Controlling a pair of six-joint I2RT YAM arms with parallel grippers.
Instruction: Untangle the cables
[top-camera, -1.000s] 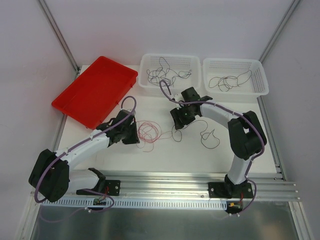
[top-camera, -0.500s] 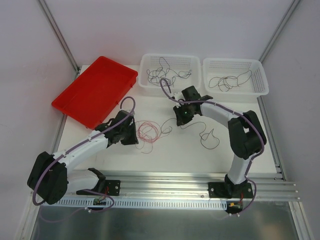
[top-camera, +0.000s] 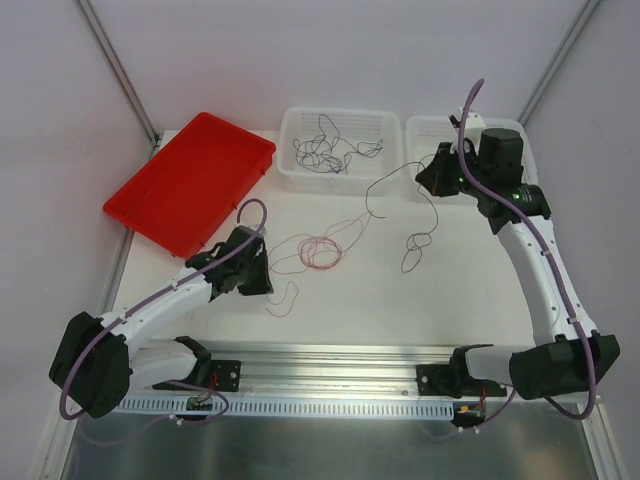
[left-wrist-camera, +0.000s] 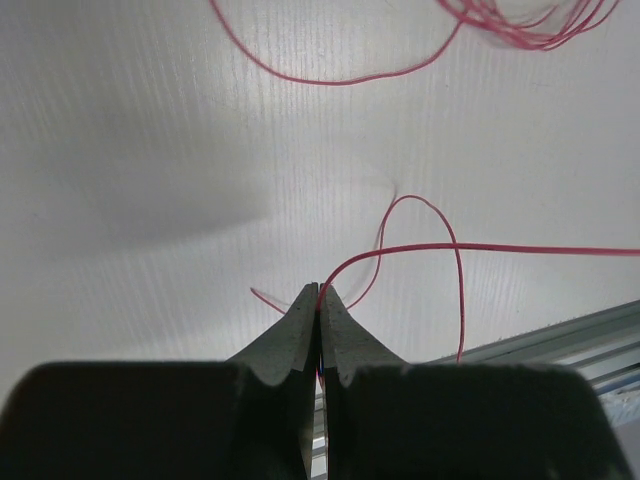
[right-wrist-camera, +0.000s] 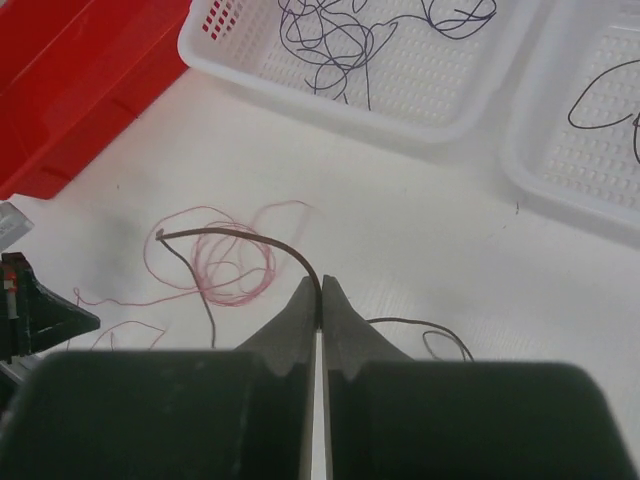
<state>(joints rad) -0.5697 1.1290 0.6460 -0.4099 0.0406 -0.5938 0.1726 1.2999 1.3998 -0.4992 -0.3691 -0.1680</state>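
A red-pink cable (top-camera: 320, 250) lies coiled mid-table, and one strand of it runs to my left gripper (top-camera: 257, 280). In the left wrist view that gripper (left-wrist-camera: 320, 290) is shut on the red strand (left-wrist-camera: 400, 250). My right gripper (top-camera: 423, 178) is raised at the back right, shut on a thin dark cable (top-camera: 385, 183). This cable hangs in the air and ends in a loop on the table (top-camera: 415, 243). In the right wrist view the dark cable (right-wrist-camera: 260, 238) arcs out of the shut jaws (right-wrist-camera: 320, 285) above the red coil (right-wrist-camera: 230, 262).
A white basket (top-camera: 300, 178) at the back holds several dark cables (top-camera: 325, 150). A second white basket (top-camera: 420, 122) stands to its right, partly hidden by my right arm. A red tray (top-camera: 190, 180) lies tilted at the back left. A metal rail (top-camera: 330, 360) runs along the near edge.
My right gripper shut on the dark cable and rose to the back right, drawing it away from the red coil. The red coil slid a little right. My left gripper stayed shut.
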